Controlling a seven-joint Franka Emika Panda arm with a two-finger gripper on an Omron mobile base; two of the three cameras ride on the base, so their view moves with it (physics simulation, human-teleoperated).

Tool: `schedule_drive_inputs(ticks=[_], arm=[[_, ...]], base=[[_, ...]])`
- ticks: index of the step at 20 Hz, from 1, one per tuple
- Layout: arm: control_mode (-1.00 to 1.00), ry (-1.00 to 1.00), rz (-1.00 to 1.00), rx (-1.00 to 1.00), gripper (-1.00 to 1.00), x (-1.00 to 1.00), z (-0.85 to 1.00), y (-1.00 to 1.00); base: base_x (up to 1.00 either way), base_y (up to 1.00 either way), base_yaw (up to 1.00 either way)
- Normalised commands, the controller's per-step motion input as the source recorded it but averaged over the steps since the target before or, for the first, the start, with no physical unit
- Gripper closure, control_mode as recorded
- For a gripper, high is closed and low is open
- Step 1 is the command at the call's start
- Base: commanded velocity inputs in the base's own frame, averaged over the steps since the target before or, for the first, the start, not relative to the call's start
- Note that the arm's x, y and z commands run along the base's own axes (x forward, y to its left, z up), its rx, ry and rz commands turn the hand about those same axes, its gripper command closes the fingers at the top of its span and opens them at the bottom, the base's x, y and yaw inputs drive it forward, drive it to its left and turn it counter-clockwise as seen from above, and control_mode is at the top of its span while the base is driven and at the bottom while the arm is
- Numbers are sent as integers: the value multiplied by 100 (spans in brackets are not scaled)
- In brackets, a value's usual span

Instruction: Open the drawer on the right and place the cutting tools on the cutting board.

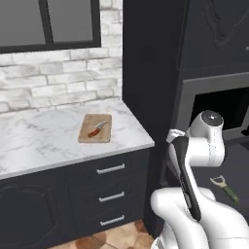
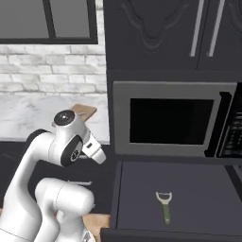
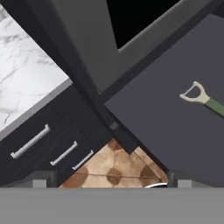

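Observation:
The wide dark drawer (image 2: 198, 189) stands pulled out below the microwave; its flat floor also shows in the hand view (image 3: 166, 127). In it lies the green-handled peeler (image 2: 165, 206) (image 3: 202, 98) (image 1: 224, 187). The small knife (image 1: 98, 128) with a reddish handle rests on the light wooden cutting board (image 1: 95, 128), whose corner (image 2: 85, 110) peeks from behind the arm. My gripper (image 3: 111, 180) is open with nothing between its widely spread tips (image 3: 39, 179). It hangs above the floor beside the drawer's left front corner, apart from the peeler.
Three narrow drawers with silver bar handles (image 1: 111, 197) (image 3: 48, 144) sit under the marble counter (image 1: 39, 141). A microwave (image 2: 170, 120) with a dark window is above the open drawer. Brown tiled floor (image 3: 113, 168) lies below the hand.

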Motion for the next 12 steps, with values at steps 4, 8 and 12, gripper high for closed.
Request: schedule_drive_inputs(ticks=[4, 8, 12], arm=[[100, 0, 0, 0, -100, 0, 0, 0], [100, 0, 0, 0, -100, 0, 0, 0], [-100, 0, 1, 0, -100, 5, 0, -2]], base=[[-5, 26, -23], [0, 16, -21], [2, 0, -2]])
